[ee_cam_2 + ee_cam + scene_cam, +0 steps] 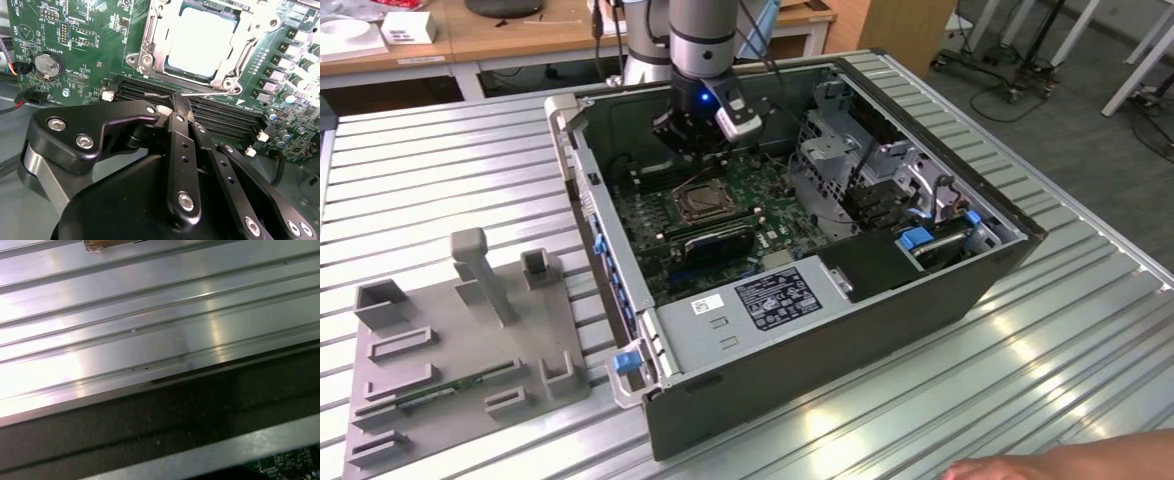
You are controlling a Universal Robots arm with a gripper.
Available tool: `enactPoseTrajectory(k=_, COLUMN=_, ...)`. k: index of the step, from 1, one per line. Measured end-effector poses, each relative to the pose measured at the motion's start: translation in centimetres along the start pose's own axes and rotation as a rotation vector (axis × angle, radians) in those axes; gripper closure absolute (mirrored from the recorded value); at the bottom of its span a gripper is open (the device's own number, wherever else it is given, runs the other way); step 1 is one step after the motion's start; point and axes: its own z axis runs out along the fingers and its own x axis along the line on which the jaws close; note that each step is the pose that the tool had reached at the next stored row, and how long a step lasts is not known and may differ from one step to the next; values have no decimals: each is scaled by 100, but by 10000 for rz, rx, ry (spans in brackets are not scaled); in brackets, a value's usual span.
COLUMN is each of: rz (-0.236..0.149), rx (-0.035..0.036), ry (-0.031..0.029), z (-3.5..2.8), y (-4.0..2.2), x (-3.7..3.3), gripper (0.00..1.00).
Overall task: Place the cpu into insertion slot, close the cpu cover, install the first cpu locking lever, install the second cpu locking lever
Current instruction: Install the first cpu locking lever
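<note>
Ribbed metal table (454, 170) carrying an open computer case (854, 370), as I see it from my remote station. The cpu (200, 40) lies flat in the insertion slot (699, 204). The cpu cover (152, 47) appears folded down around it, its cut-out framing the pale chip top.

Just beside the slot, on the side facing the black memory slots (220, 117), a thin locking lever (210, 92) runs along the socket edge. I cannot tell whether it is latched. The gripper (181, 102) hangs just beside the slot over that lever. Its fingers are drawn together with the tips at the rod, but I cannot tell whether the rod is pinched between them or merely touched.

Farther from the slot are the green circuit board (90, 30) with its coin cell (48, 64) and the grey drive cage (834, 170). Well apart from the slot, outside the case, are a grey fixture tray (454, 340) and a person's hand (1067, 468).

Hazards, as I judge them:
- The rod is thin and springy, so the tips could slip off it and strike the memory slots or the board.
- A released lever could spring up, lift the cover and unseat the chip.
- Pushing off-line could bend the lever past its hook.
</note>
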Motion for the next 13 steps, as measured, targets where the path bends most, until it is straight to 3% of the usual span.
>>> enactPoseTrajectory(k=13, rz=0, rx=-3, ry=1, z=100, y=-8, x=0, gripper=89)
